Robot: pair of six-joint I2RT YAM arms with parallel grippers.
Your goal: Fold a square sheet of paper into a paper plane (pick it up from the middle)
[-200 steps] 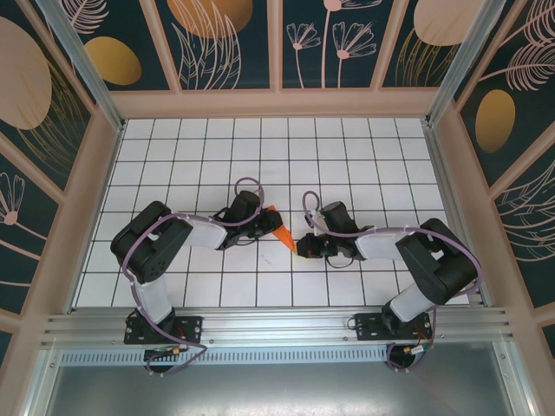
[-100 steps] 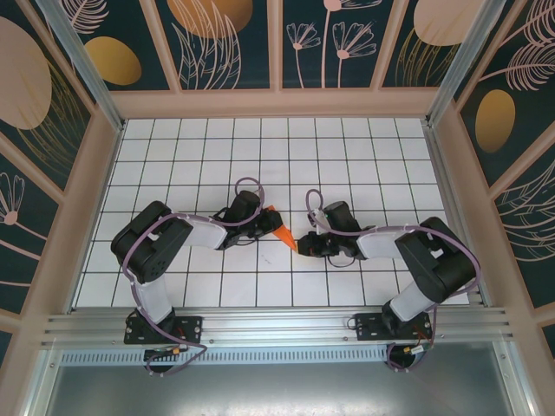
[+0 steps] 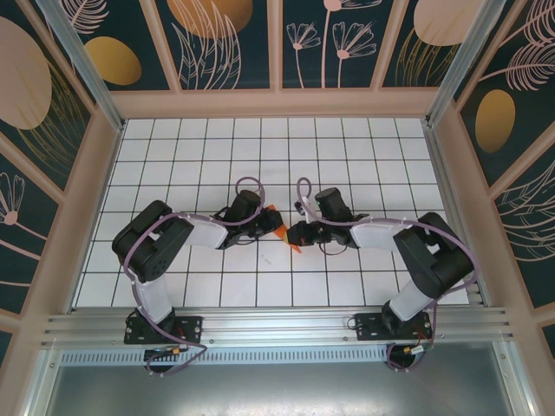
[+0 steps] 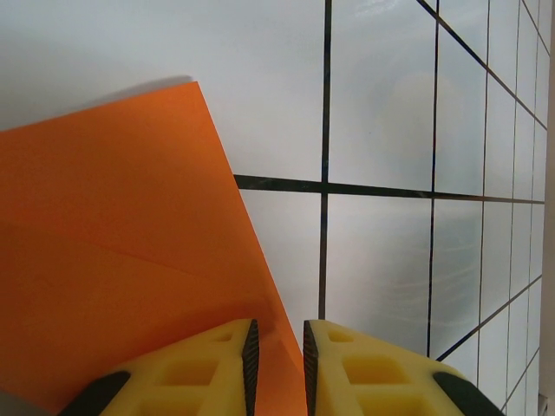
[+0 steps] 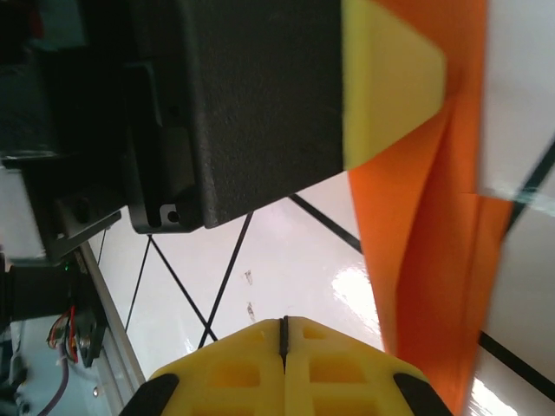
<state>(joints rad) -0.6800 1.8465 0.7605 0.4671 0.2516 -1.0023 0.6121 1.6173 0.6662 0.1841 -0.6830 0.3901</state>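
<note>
The orange paper plane [image 3: 279, 229] is a narrow, creased, pointed shape just above the white grid table, near its middle. My left gripper [image 3: 267, 224] is part open, pressing on it. In the left wrist view the folded paper [image 4: 113, 260] runs down between the yellow fingers of the left gripper [image 4: 277, 364]. My right gripper [image 3: 297, 236] is near the plane's tip, shut, with nothing between its fingers. In the right wrist view, the right gripper [image 5: 284, 338] has the orange paper [image 5: 434, 260] close beside its right finger. Whether they touch I cannot tell.
The left gripper's black body and a yellow finger [image 5: 390, 78] are close ahead of the right gripper. The white grid table [image 3: 199, 156] is ringed by a pale raised wall [image 3: 277, 104]. An aluminium rail [image 3: 277, 325] runs along the near edge by both arm bases.
The right gripper has moved left and slightly away from the bases, back from the plane's tip. The left gripper and the paper it holds have stayed in place.
</note>
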